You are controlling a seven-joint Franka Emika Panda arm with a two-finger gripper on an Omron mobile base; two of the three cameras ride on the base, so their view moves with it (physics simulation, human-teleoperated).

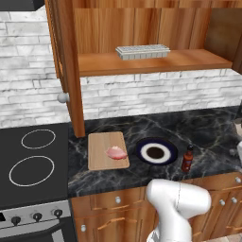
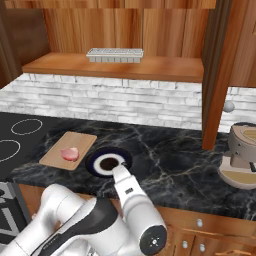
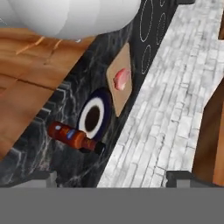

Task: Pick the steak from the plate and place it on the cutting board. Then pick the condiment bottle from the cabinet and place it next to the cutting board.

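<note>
steak (image 1: 116, 152): lying on the cutting board (image 1: 101, 157), toward its edge facing the plate (image 1: 157, 152).
plate: bare, just beside the board on the dark counter (image 1: 208, 132).
condiment bottle (image 1: 187, 159): upright on the plate's far side from the board, close to its rim.
my gripper (image 3: 109, 177): fingers spread wide, holding nothing, raised off the counter.

Even, shadowless light — slightly soft
</note>
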